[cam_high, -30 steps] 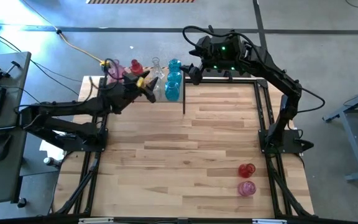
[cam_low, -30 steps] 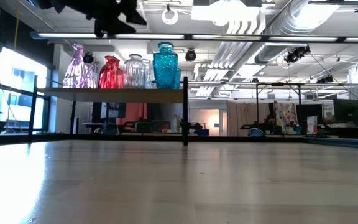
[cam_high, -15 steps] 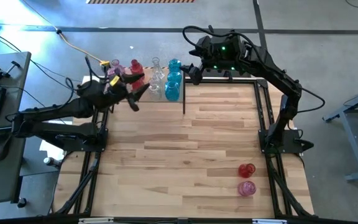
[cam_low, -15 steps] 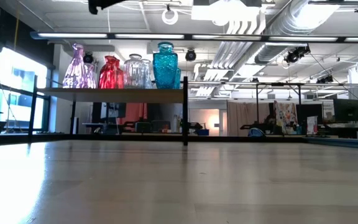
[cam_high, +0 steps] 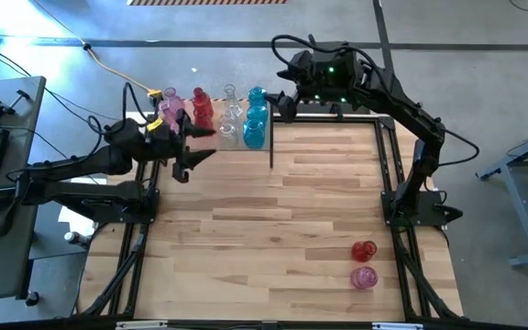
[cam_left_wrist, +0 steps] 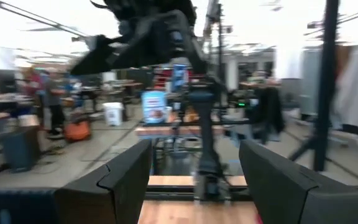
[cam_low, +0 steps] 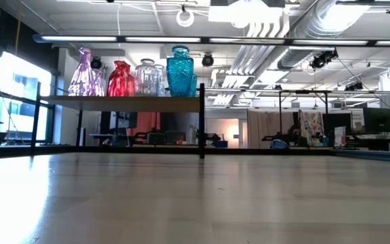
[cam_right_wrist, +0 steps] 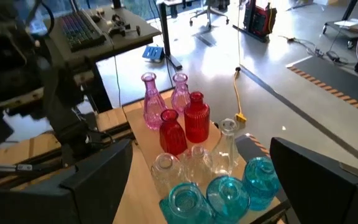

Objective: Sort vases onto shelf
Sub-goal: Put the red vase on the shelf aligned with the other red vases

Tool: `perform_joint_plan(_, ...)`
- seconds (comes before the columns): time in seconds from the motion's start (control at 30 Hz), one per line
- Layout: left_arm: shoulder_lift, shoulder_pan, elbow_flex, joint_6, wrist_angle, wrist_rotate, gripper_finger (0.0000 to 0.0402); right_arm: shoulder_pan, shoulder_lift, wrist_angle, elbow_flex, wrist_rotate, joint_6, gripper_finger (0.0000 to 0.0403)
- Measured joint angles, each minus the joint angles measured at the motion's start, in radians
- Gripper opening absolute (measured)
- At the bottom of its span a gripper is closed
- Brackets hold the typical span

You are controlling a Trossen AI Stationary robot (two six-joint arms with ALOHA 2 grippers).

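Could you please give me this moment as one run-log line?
left gripper: open, empty, beside shelf | right gripper: open, empty, above shelf's teal end | red vase and pink vase: unsorted on table

Bright, window glare, blurred wrist view
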Motion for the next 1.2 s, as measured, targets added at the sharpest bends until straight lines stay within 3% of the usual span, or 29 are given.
perform_joint_plan(0.1,0.0,0.0,0.0,-0.03,-0.007,0.057,0.0234,0.0,0.0,0.024,0.0,0.0,0.039,0.0362)
perform_joint_plan(0.23,0.0,0.0,0.0,-0.058,-0.026,0.096,0.0234,0.003,0.0,0.026,0.0,-0.014,0.213,0.0362)
perform_joint_plan(0.4,0.0,0.0,0.0,-0.061,-0.056,0.097,0.0234,0.016,0.0,-0.045,0.0,-0.157,0.308,0.0362)
perform_joint_plan(0.53,0.0,0.0,0.0,-0.061,-0.094,0.097,0.0234,0.037,0.0,-0.171,0.0,-0.178,0.419,0.0362)
perform_joint_plan(0.87,0.0,0.0,0.0,-0.009,-0.117,0.096,0.0234,0.142,0.0,-0.619,0.0,-0.099,0.716,0.0362)
perform_joint_plan(1.07,0.0,0.0,0.0,-0.015,-0.117,0.096,0.0234,0.249,0.0,-0.623,-0.013,-0.089,0.788,0.0362)
perform_joint_plan(1.2,0.001,0.0,0.0,-0.016,-0.116,0.096,0.0234,0.318,0.002,-0.627,-0.013,-0.025,0.841,0.0362)
